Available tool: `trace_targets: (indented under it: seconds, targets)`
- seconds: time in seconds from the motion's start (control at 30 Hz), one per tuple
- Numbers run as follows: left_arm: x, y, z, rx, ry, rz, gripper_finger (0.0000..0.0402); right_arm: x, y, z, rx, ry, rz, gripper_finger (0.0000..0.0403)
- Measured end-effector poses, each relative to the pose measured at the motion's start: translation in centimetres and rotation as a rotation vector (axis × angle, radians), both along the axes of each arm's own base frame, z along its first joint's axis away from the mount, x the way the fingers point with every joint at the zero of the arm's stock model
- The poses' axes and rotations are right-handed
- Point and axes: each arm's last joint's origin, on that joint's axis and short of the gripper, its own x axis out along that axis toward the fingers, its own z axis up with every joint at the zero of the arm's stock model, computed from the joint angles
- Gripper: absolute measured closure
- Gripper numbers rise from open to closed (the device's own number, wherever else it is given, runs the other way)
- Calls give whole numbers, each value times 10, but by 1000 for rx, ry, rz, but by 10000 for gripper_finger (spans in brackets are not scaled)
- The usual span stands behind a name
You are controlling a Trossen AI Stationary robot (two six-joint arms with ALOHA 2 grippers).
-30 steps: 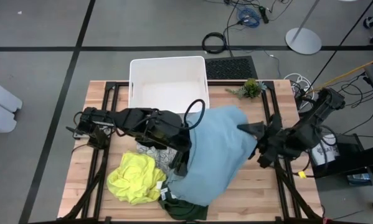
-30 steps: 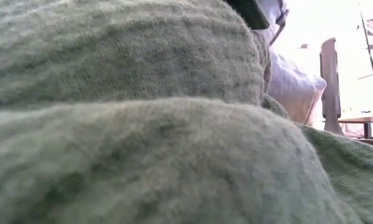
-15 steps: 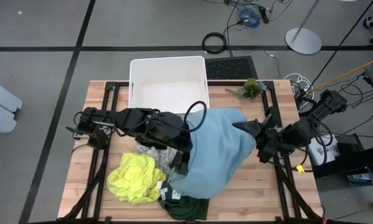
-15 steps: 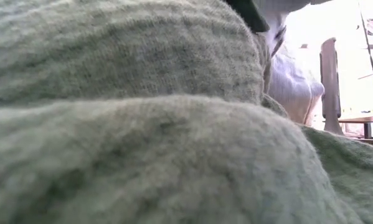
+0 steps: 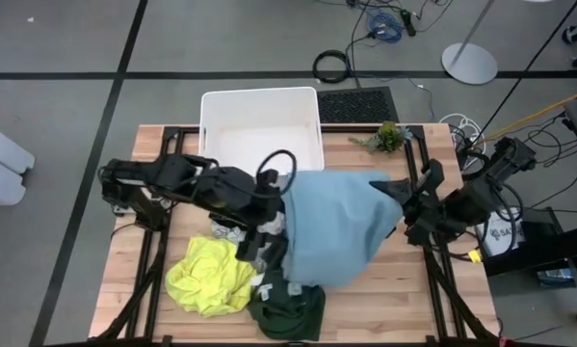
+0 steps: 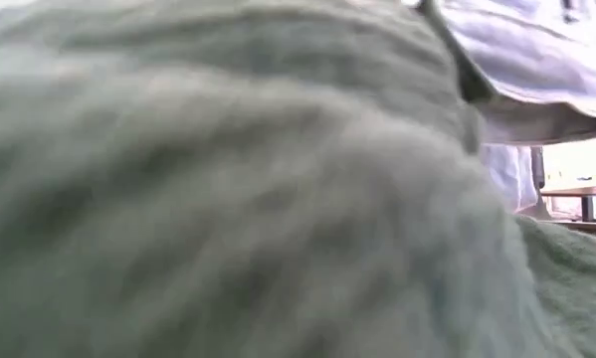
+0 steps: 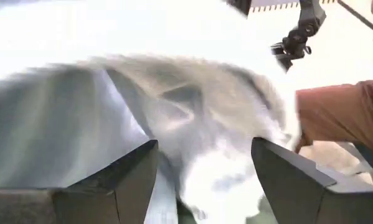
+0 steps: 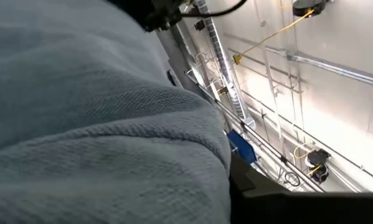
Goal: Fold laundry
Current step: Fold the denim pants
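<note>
A light blue garment (image 5: 331, 226) drapes over the middle of the table and covers the left part of the right wrist view (image 8: 93, 124). My right gripper (image 5: 392, 191) is shut on its far right part. My left gripper (image 5: 269, 239) stands open at the garment's left edge, and the cloth (image 7: 192, 124) shows ahead of its spread fingers. A yellow garment (image 5: 209, 275) lies near left. A dark green one (image 5: 286, 310) lies at the near edge and fills the low view (image 6: 228, 199). A white patterned one (image 5: 230, 233) lies under my left arm. My right gripper holds the light blue garment by its far right edge (image 5: 380, 186), coming at it about level from the table's right side. The cloth hides the fingers in the wrist view. The garment slopes down from the hold onto the pile. My left gripper: whether its open fingers touch the blue cloth I cannot tell.
A white bin (image 5: 261, 130) stands at the table's far edge. A small green plant (image 5: 389, 137) sits far right, with a dark keyboard (image 5: 355, 104) behind the table. Bare wood (image 5: 384, 299) shows near right.
My left gripper has drawn back toward the table's left edge, away from the blue garment's left edge. The garment's near end has pulled in toward the right and far side, so the cloth stands narrower and more of the dark green garment shows.
</note>
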Motion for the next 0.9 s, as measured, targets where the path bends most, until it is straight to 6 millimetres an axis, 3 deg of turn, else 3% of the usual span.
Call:
trace_targets:
  seconds: [0.23, 0.47, 0.7, 0.9]
  targets:
    - [2, 1, 1, -66, 0, -36, 132, 0, 0, 0, 17, -9, 6, 401]
    - [-17, -7, -17, 444, 150, 105, 132, 0, 0, 1, 16, -11, 7, 402]
    - [-24, -26, -9, 667, 46, 216, 132, 0, 0, 1, 19, -14, 8, 402]
    - [-10, -35, -6, 890, -25, 197, 132, 0, 0, 1, 33, -17, 8, 402]
